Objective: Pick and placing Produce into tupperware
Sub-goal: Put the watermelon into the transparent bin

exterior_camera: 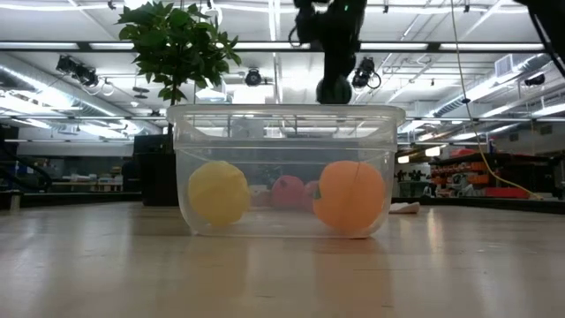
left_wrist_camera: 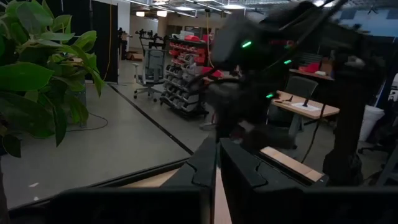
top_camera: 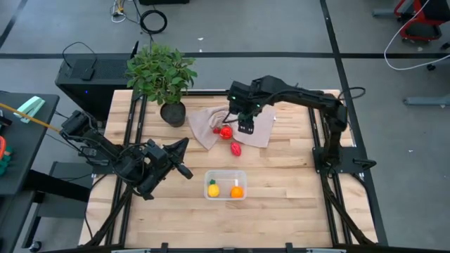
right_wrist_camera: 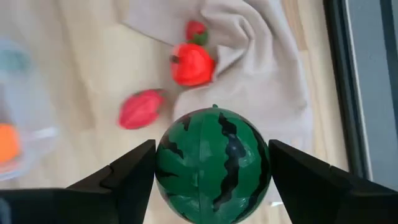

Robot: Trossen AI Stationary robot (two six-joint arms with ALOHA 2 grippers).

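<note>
My right gripper hangs above the beige cloth at the table's far side, shut on the dark green striped watermelon. The low view shows it high up. Below it, a red tomato-like piece and a small red piece lie on the cloth. Another red piece lies on the wood beside the cloth. The clear tupperware stands near the table's middle with the yellow piece and the orange piece on its floor. My left gripper waits shut, left of the tupperware. My right gripper pinches the round watermelon between its two fingers, one on each opposite side. The fingers come from above, pointing down. The watermelon is lifted clear of the cloth and the table.
A leafy potted plant stands at the far left of the table, beside the cloth. Bare wood lies around the tupperware on its near and right sides. Black frame rails run along both table sides.
</note>
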